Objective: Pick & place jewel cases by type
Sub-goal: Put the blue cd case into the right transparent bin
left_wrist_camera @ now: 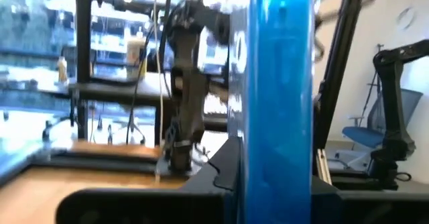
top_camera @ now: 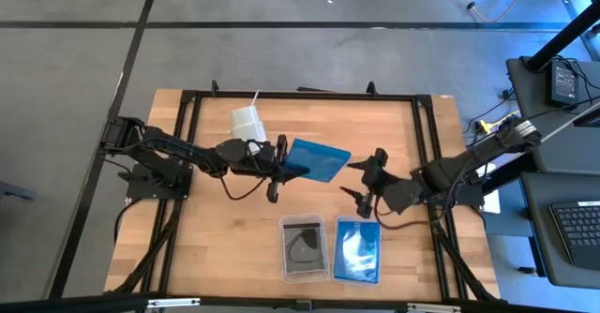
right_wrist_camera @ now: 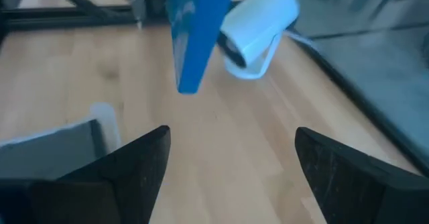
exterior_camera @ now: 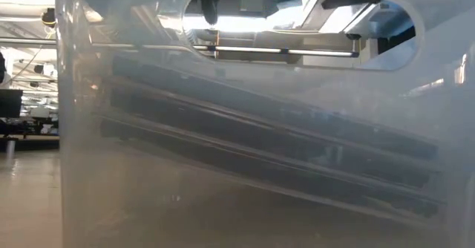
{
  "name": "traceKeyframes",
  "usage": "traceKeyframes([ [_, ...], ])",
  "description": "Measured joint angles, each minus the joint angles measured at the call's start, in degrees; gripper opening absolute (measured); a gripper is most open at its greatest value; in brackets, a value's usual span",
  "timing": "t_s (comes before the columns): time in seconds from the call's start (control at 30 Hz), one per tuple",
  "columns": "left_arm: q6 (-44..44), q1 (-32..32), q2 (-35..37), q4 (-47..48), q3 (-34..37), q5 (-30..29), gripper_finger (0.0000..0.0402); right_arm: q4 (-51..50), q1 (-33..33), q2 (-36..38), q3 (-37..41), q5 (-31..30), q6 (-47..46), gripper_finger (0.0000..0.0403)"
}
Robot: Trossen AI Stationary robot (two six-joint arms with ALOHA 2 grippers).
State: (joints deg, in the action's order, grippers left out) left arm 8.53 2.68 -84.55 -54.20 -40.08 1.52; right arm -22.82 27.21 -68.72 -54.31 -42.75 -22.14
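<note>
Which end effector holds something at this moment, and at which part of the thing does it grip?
The left end effector is shut on the blue jewel case, gripping it at its left edge. The right end effector is open and holds nothing.

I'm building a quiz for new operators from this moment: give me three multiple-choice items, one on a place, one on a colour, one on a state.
1. Where is the tray holding blue cases?
A. On the table's near edge, beside the tray of dark cases
B. On the floor
C. Under the white cup

2. What colour is the jewel case held by the left end effector?
A. Red
B. Blue
C. Clear grey

3. How is the right end effector?
A. Shut on a case
B. Open, holding nothing
C. Out of view

Answers: 1 A, the high view shows it next to the dark tray; 2 B, translucent blue; 3 B, its fingers stand spread, nothing between.
</note>
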Motion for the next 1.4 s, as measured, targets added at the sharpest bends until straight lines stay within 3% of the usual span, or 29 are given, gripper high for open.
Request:
traceKeyframes([
  [0.3, -3.67, 0.46, 0.02, -4.96, -0.04, 0.87, 0.0017, 25.33, 0.72, -2.19, 8.29, -3.52, 11.66, 0.0323],
  [0.5, -8.49, 1.79, 0.02, -4.9, -0.04, 3.32, 0.0017, 36.23, -2.15, -2.17, 9.67, 8.37, 16.58, 0.0323],
  [0.67, -9.07, 2.27, 0.02, -4.82, -0.04, 3.56, 0.0017, 38.07, -2.68, -2.17, 9.67, 9.34, 16.57, 0.0317],
  [0.9, -9.77, 2.27, 0.02, -4.74, -0.04, 3.5, 0.0017, 39.25, -2.68, -2.17, 9.67, 12.39, 16.44, 0.0248],
  [1.4, -9.79, 2.27, 0.02, -3.68, -0.04, 3.37, 0.0017, 39.37, -2.74, -2.17, 9.67, 11.4, 16.38, 0.0107],
])
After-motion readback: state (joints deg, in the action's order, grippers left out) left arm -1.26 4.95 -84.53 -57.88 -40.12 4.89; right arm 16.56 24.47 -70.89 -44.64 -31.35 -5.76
